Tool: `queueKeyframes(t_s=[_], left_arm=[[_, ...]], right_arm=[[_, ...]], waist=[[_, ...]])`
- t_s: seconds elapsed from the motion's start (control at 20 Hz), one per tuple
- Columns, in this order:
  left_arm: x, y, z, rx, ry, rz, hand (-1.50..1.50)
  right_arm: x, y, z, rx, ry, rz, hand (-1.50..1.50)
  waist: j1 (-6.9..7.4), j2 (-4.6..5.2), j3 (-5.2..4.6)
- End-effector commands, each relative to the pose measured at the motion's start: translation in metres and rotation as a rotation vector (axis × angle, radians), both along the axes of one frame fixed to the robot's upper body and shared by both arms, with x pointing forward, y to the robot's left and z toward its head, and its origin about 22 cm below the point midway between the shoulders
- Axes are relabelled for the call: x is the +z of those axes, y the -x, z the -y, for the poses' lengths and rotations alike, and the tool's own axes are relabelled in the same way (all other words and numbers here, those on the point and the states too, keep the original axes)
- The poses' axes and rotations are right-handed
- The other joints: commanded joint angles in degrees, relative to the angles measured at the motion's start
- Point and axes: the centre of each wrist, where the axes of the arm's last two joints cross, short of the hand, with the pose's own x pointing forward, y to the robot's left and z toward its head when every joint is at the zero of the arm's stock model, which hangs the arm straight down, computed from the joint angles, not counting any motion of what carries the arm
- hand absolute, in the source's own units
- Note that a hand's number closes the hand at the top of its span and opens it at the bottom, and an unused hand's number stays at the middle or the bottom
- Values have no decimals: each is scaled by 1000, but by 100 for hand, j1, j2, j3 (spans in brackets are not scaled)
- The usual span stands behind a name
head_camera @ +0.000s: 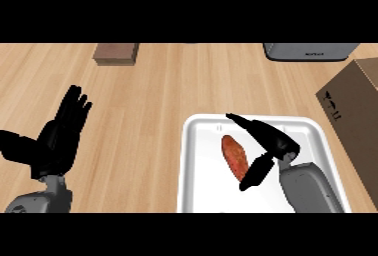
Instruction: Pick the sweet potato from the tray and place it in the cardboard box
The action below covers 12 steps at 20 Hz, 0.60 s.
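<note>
An orange sweet potato (235, 157) lies lengthwise on the white tray (203, 180) in the lower middle of the head view. My right hand (275, 145) hovers over the tray just right of the sweet potato, fingers stretched toward the tray's far rim and thumb pointing down beside the potato's near end; it is open and holds nothing. At the right edge stands the brown cardboard box (356, 102), partly cut off by the view. My left hand (55, 137) rests open at the left, fingers up.
A small brown block (116, 53) sits at the far left of the wooden counter. A grey appliance (310, 51) stands at the far right, behind the cardboard box. Bare wood lies between my left hand and the tray.
</note>
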Motion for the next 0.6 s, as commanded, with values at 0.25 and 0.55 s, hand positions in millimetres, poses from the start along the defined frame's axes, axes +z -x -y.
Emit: queueKeyframes(t_s=[0.25, 0.55], left_arm=[[-4, -2, -7, 3, 14, -4, 0], [6, -3, 5, -13, 8, 8, 0]], right_arm=[[-29, 17, -10, 1, -14, 33, -150], [-37, 17, -25, 107, 48, 163, 150]], waist=[[-3, 1, 0], [13, 3, 1]])
